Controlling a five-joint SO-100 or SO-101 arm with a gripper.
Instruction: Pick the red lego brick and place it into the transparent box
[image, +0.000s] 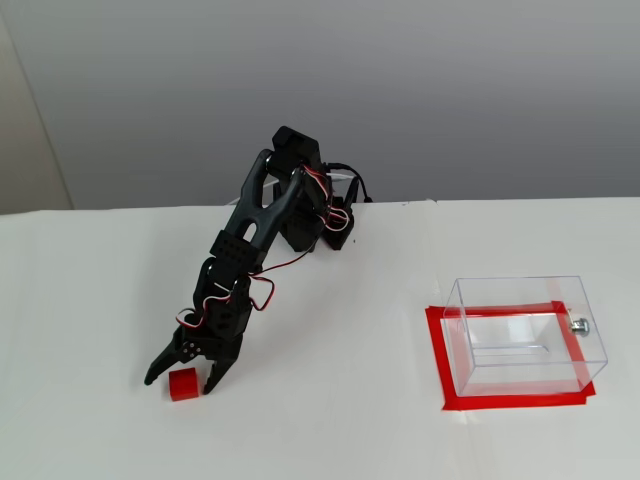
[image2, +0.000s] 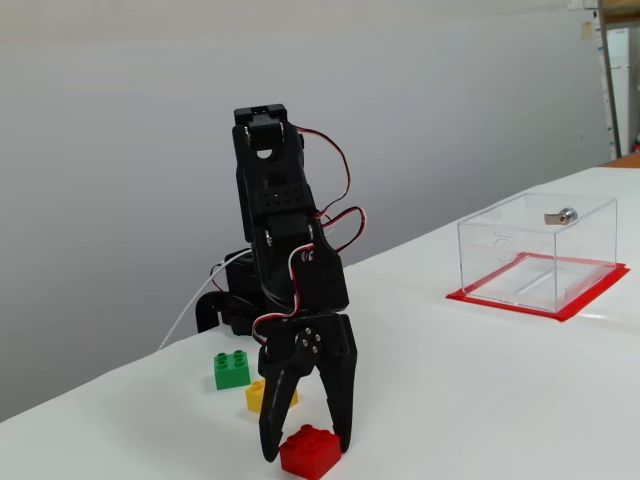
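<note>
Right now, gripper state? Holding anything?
Gripper: open, jaws straddling the red lego brick on the table, not closed on it. Holding nothing.

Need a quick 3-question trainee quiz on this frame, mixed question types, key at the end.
1. True or false: the gripper has already closed on the red lego brick.
2. Multiple choice: what lies under the transparent box? A) a green mat B) a red tape outline C) nothing
3. Short answer: in the fixed view from table level, which two other bricks lie behind the arm?

Key
1. False. The fingers stand spread on either side of the brick, which sits on the table.
2. B
3. The green brick and the yellow brick.
</note>
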